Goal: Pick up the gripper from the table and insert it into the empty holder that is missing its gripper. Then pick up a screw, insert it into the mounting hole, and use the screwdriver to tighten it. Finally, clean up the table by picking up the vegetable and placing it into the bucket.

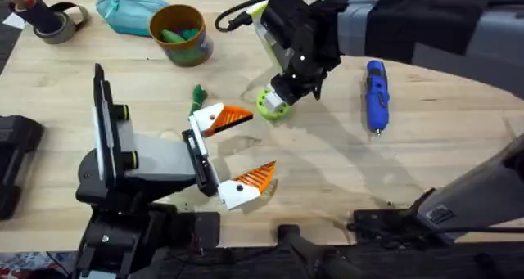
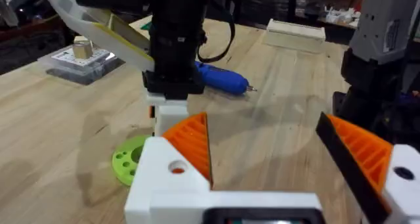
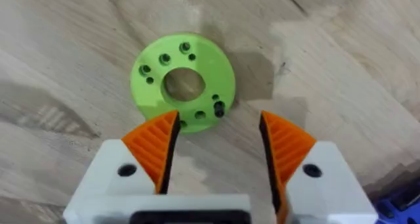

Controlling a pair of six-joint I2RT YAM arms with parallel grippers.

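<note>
1. The right tool (image 3: 216, 145) hangs just above the green ring (image 3: 184, 81), orange pads spread apart, bare bench (image 1: 327, 173) showing between them.
2. The left tool (image 1: 237, 152) stands wide apart near the ring, crowding that side; open wood lies between its two fingers.
3. The small green leaf (image 1: 198, 94) lies just beside the left tool's upper finger.
4. The blue screwdriver (image 1: 376, 93) lies well apart on the ring's other side, with clear wood between.
5. The cup (image 1: 179, 33), pouch (image 1: 127, 11) and tape roll (image 1: 57, 21) line the far edge.
</note>
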